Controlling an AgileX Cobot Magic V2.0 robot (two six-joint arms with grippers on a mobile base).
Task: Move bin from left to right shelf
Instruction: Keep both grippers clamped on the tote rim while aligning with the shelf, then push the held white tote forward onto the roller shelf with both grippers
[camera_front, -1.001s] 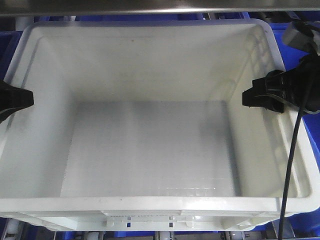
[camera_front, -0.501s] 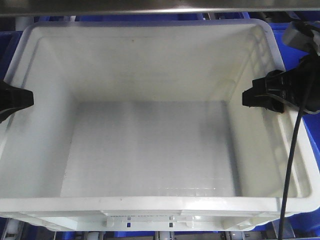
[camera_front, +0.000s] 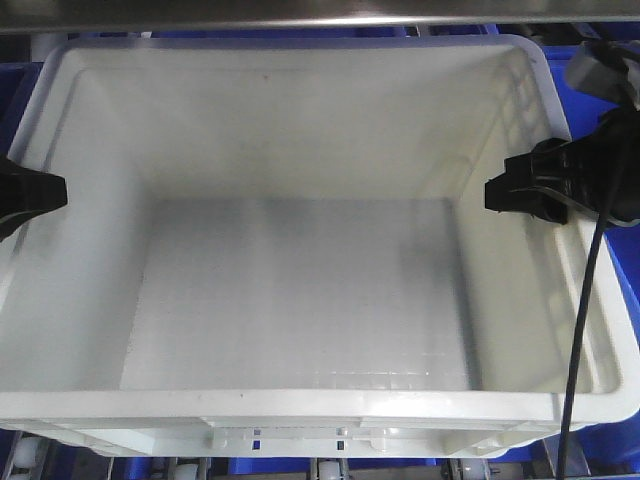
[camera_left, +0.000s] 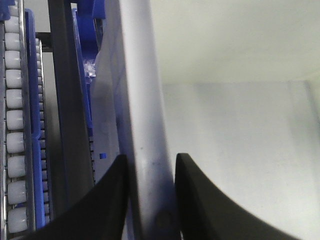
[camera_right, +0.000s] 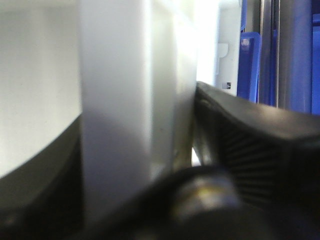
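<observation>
White bin (camera_front: 300, 130), bare smooth floor showing, blue crates (camera_front: 605, 120) either side. Left gripper (camera_left: 150, 172) jaws clamp left wall; right gripper (camera_front: 522, 195) jaws clamp right wall.

Front view: you see the shelf (camera_front: 325, 468) only at the frame edges. Its white rollers (camera_front: 22, 458) show along the bottom edge, under the bin (camera_front: 300, 300), and its steel crossbar (camera_front: 300, 14) spans the top. You cannot tell whether the bin bears on the rollers. Blue crates (camera_front: 12, 85) flank the bin. Left wrist view: a roller track (camera_left: 14, 125) runs down the left edge.
</observation>
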